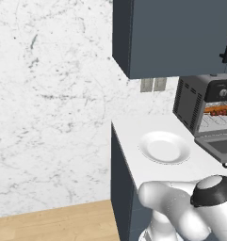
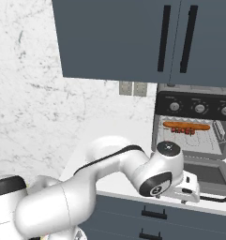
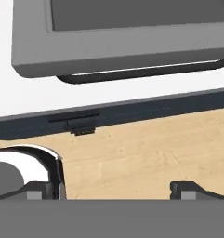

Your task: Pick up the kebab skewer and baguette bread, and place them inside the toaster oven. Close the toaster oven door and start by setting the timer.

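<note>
The toaster oven (image 2: 194, 122) stands on the counter with its door (image 2: 206, 173) folded down flat. On its rack lies the baguette bread (image 2: 186, 125), and the kebab skewer (image 2: 182, 131) rests just in front of it. Both also appear through the oven's (image 1: 199, 106) open front as an orange strip, the baguette (image 1: 218, 109). My gripper (image 3: 118, 190) is open, nothing between its fingertips (image 3: 192, 188). It hangs at the counter's front edge, just short of the door's dark bar handle (image 3: 141, 74). The white hand (image 2: 189, 187) sits left of that handle (image 2: 213, 198).
A white plate (image 1: 164, 147) sits bare on the counter (image 1: 133, 136) left of the oven. Three knobs (image 2: 199, 108) line the black panel above the oven's opening. Dark wall cabinets (image 2: 133, 37) hang overhead. Drawer fronts (image 2: 152, 213) and wood floor (image 3: 146, 148) lie below the counter edge.
</note>
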